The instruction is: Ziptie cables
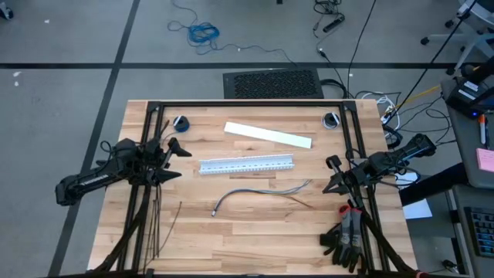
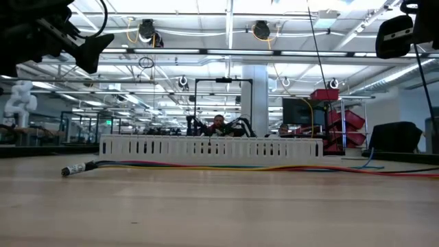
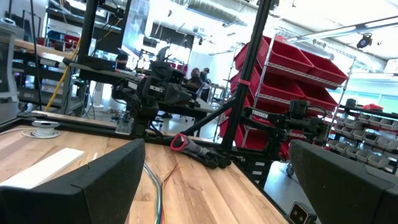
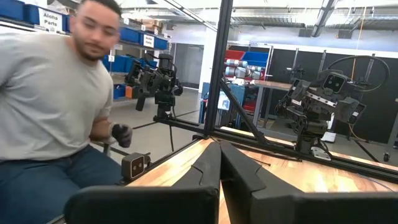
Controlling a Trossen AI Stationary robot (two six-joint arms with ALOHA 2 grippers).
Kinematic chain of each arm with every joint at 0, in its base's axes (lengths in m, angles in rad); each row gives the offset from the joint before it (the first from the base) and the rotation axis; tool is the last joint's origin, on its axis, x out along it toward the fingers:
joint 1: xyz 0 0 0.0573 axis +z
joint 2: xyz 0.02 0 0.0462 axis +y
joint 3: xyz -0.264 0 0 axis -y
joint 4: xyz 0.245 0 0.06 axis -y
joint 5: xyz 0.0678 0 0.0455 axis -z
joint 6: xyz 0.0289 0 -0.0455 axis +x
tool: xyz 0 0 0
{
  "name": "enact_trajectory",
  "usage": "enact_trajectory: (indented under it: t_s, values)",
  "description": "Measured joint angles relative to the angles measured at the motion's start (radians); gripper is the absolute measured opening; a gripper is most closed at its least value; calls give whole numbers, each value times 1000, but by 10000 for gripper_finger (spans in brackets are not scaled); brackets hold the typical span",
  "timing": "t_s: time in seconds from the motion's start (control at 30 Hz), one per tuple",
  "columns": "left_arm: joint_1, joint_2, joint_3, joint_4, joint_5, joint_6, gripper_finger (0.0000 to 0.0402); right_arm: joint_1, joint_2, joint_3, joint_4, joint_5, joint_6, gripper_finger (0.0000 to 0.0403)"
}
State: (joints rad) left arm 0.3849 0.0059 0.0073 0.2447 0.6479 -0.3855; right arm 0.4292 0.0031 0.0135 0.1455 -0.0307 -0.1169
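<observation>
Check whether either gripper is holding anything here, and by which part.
Nothing is held. The left gripper hangs open at the table's left side and the right gripper is shut on nothing at the right; the cables lie untouched between them.

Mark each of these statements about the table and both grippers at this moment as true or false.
1. The left gripper is open and holds nothing. True.
2. The right gripper is shut on the cables. False: it is shut on nothing; the cables lie loose on the table.
3. The zipties lie near the left arm's side. True.
4. The cables rest inside the white slotted duct. False: they lie beside it, apart.
5. Dark gloves lie by the right arm. True.
</observation>
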Motion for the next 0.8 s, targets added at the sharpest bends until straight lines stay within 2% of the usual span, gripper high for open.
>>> enact_trajectory:
  t_s: [0.6,0.8]
  values:
    - [0,0,0,0,0,0,393,0,0,0,0,0,0,0]
    - [0,0,0,0,0,0,393,-3,0,0,8,-1,-45,0]
